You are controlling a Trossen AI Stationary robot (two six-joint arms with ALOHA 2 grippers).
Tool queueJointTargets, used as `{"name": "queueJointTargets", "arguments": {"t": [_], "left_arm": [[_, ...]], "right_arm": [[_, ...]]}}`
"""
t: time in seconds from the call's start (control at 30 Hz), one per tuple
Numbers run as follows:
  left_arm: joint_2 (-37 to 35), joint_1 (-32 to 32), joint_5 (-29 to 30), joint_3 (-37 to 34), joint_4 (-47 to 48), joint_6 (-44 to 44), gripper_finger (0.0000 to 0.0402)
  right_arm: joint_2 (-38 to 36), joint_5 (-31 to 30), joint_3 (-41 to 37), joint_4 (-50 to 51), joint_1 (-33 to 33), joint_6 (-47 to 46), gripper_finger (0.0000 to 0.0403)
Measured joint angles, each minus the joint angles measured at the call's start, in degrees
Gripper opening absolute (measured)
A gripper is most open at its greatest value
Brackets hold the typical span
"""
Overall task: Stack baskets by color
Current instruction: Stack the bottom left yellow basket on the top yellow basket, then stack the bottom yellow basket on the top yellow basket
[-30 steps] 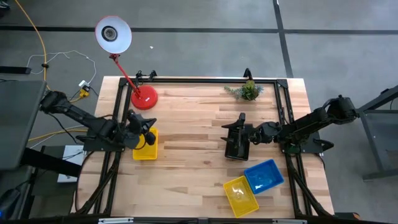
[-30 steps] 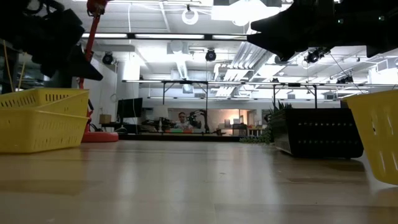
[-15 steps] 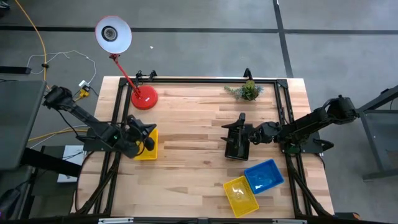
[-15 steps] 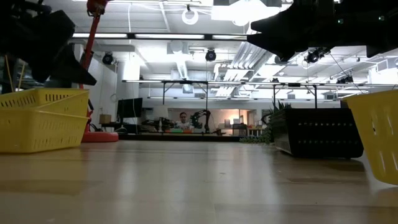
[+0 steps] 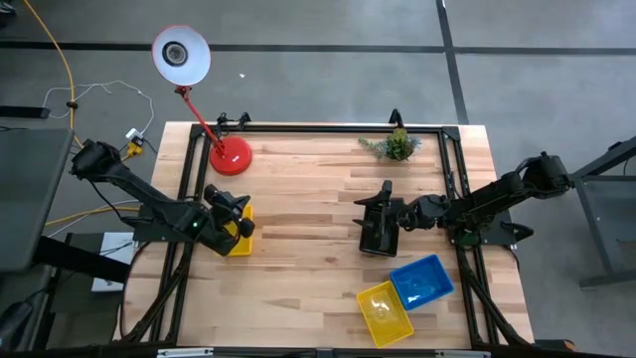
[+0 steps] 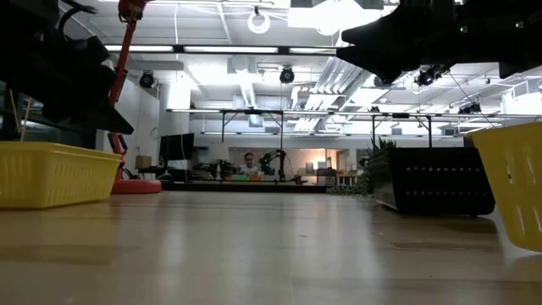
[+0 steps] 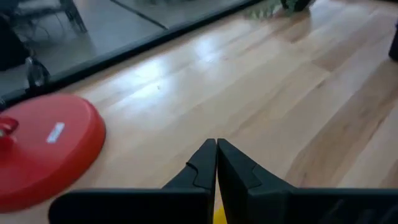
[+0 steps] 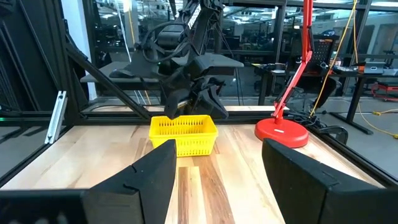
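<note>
Right tool, open over the black basket, lies nearer the loose yellow basket than the closed left tool.

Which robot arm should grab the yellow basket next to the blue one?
Probably the right. The right gripper hangs open over the black basket, nearer the yellow basket beside the blue basket. The left gripper is shut, far across the table.

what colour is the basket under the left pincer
Bright yellow basket; the right wrist view shows it best, below the left pincer.
</note>
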State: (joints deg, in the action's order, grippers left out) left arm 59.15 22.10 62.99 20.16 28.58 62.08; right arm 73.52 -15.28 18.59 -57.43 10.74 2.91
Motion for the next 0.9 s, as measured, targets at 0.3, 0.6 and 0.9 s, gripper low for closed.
{"name": "queueJointTargets", "arguments": {"t": [0.3,0.6,0.9], "left_arm": [[-5.8,-0.2,-6.6,4.6,-18.7,-40.2,0.0],[-6.6,-6.6,-43.0,1.0,-55.5,-74.8,0.0],[-10.4,-9.1,-37.7,-2.5,-56.2,-73.2,0.0]], "right_arm": [[0.0,0.1,1.5,-0.8,0.0,-1.0,0.0224],[0.0,6.5,10.9,12.7,2.5,-3.4,0.0224],[5.1,6.1,35.7,74.4,12.3,-24.9,0.0224]]}}
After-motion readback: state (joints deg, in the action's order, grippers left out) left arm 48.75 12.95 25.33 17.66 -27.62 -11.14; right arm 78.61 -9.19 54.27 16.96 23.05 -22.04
